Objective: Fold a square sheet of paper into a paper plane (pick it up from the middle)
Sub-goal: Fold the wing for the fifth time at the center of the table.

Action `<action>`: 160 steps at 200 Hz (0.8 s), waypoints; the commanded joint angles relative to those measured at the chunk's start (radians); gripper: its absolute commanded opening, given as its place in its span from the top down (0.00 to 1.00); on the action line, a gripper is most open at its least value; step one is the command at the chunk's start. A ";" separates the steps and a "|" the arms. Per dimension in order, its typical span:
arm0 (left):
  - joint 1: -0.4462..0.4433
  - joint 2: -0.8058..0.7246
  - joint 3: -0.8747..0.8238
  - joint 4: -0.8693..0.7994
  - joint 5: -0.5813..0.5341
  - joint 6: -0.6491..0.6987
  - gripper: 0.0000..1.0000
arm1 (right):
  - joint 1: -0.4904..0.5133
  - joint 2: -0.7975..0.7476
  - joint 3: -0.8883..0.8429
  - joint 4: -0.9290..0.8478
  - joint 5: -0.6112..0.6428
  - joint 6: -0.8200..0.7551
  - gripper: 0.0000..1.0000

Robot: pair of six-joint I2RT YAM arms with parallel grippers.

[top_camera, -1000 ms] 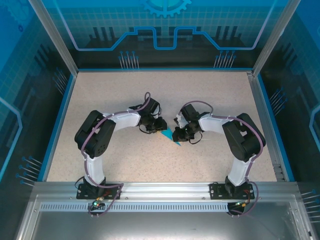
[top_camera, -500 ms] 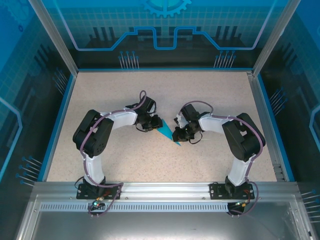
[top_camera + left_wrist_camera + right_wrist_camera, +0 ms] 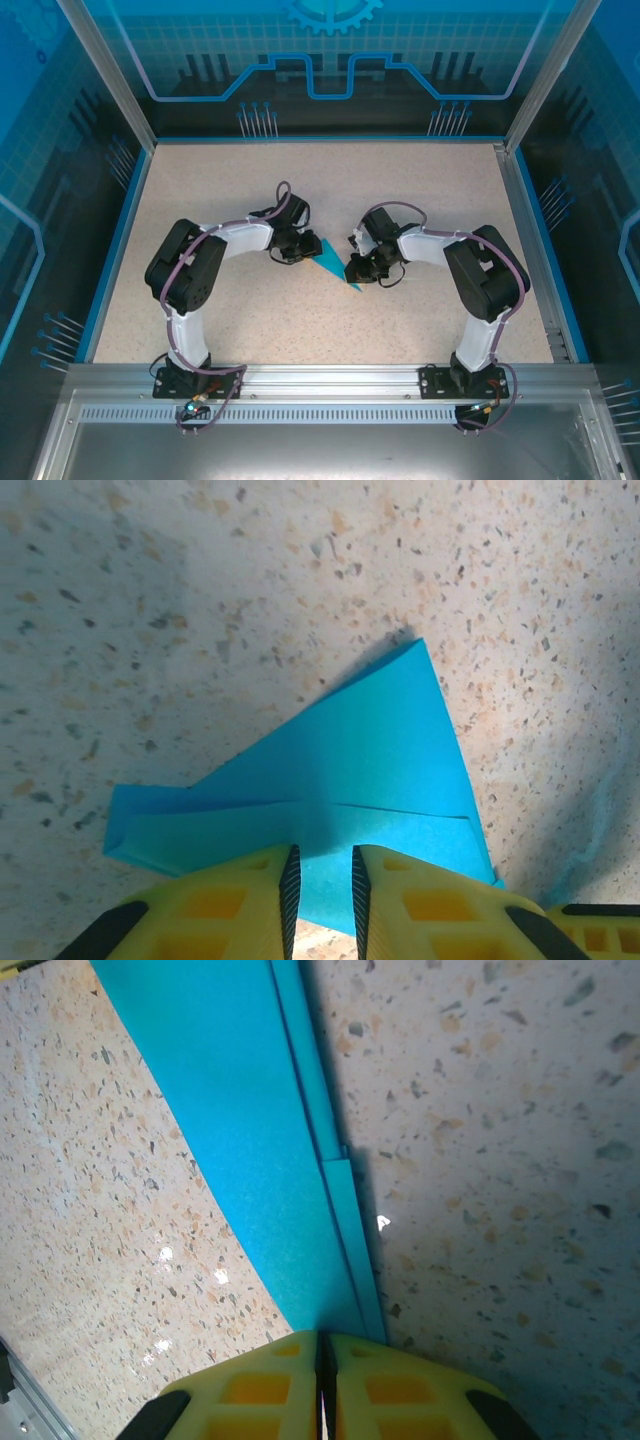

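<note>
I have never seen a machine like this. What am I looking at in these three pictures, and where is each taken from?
These are two robot arms bolted at the near edge of a speckled table, each ending in a two-finger gripper. The wide picture looks down from above; the two close pictures come from wrist cameras, so the yellow blocks are fingers. Between the arms is a folded teal paper. The right gripper is shut on one end of it. The left gripper has its jaws slightly apart with the paper's edge between them; whether it pinches, I cannot tell.
</note>
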 commanded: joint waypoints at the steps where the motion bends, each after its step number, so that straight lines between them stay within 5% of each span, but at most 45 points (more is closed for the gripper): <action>1: 0.032 0.025 -0.027 -0.020 -0.049 0.035 0.75 | -0.008 0.083 -0.038 -0.071 0.102 -0.009 0.89; 160: 0.145 -0.084 -0.106 0.116 0.003 0.089 0.75 | -0.019 0.080 -0.050 -0.079 0.087 -0.016 0.89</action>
